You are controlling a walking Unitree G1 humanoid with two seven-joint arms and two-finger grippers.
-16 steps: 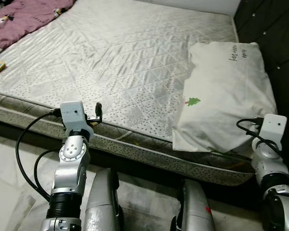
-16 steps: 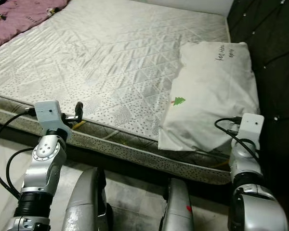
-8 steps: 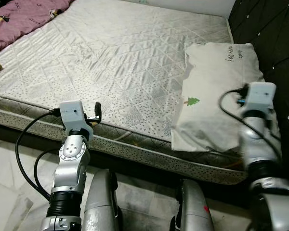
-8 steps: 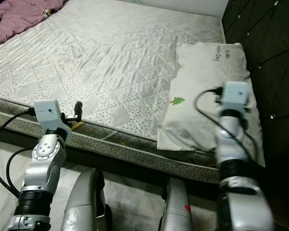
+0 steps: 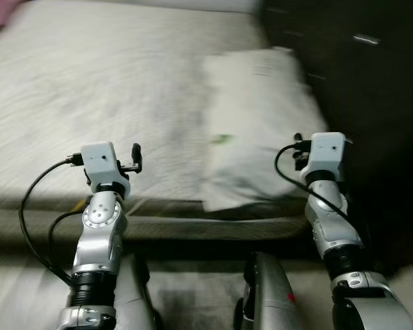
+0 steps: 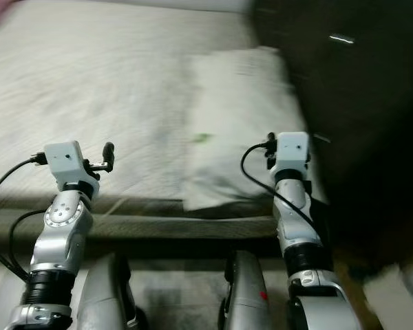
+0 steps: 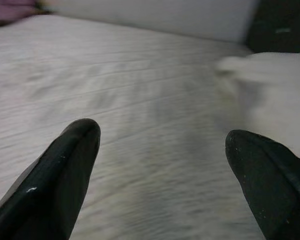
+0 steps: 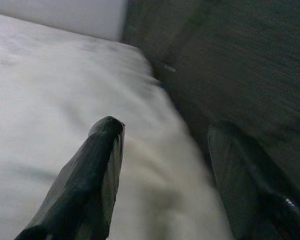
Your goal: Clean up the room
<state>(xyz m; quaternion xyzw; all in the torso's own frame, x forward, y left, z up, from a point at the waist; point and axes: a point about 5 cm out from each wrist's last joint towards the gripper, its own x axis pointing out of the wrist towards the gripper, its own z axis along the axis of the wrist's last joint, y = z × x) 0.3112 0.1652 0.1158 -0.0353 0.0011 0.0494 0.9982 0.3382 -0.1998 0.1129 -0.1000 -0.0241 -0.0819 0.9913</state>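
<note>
Currently both head views are motion-blurred, so fine detail on the bed cannot be resolved. A bare quilted mattress [image 5: 89, 89] spans the scene, with a dark padded headboard [image 5: 358, 75] along its right side. A white pillow [image 5: 255, 124] lies on the mattress against the headboard, reaching the near edge; a small green mark on it is visible, shape unclear.

Left gripper [image 7: 160, 165]: raised in front of the near mattress edge, pointing over the mattress surface. Its two black fingers [image 7: 60, 175] stand wide apart with nothing between them.

Right gripper [image 8: 165, 170]: raised at the near right corner of the bed, above the near end of the pillow, beside the headboard. Its fingers [image 8: 90, 175] are likewise spread and empty; one lies over the pillow, the other probably against the dark headboard side.

Pale floor [image 6: 172, 295] shows below the bed frame, between the robot's legs.
</note>
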